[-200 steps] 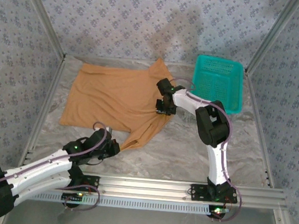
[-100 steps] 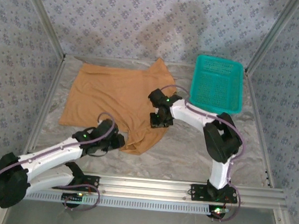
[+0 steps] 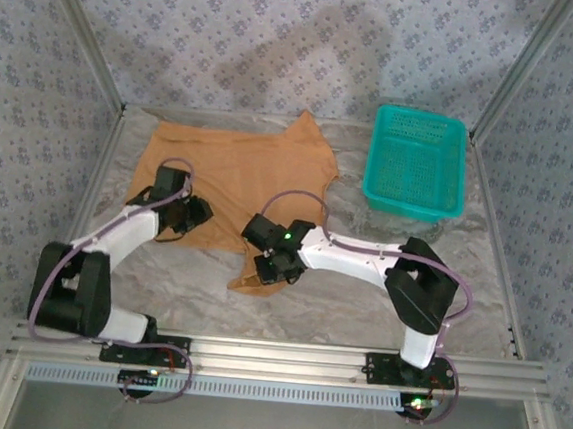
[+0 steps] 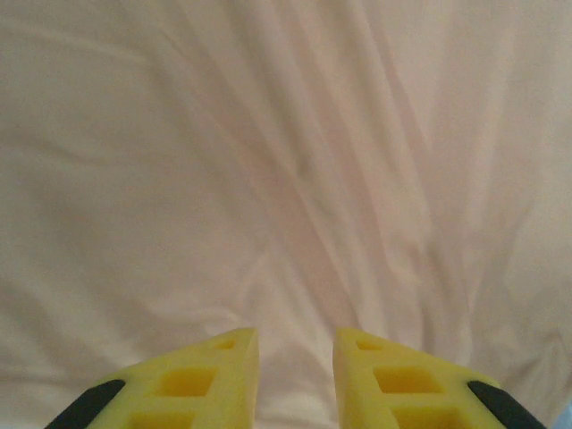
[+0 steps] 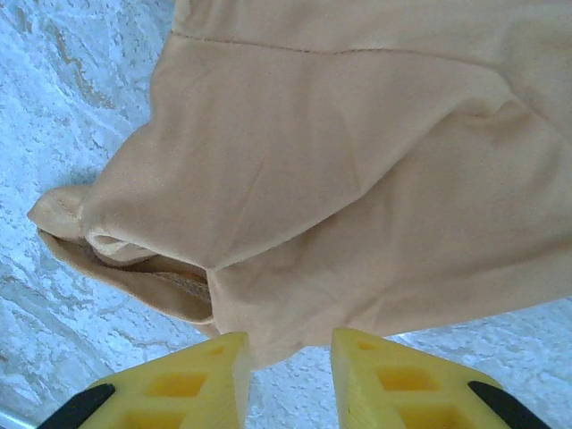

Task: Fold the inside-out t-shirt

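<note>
Top external: the t-shirt [image 3: 235, 170] lay flat on the far left of the table [image 3: 359, 301], longest from side to side, one thin corner pointing near. Left wrist: the left gripper [image 4: 295, 344] hung over cloth, fingers apart, empty. Right wrist: the right gripper [image 5: 290, 349] sat at that corner, apart and empty too. I think folding had barely begun; next, pinch an edge.

The teal basket [image 3: 417, 161] fills the upper right of the table [image 3: 359, 301]. The shirt [image 3: 241, 165] covers the upper left and centre. Bare tabletop lies open at lower right, between basket and front rail [image 3: 284, 355], and in a strip at lower left.
</note>
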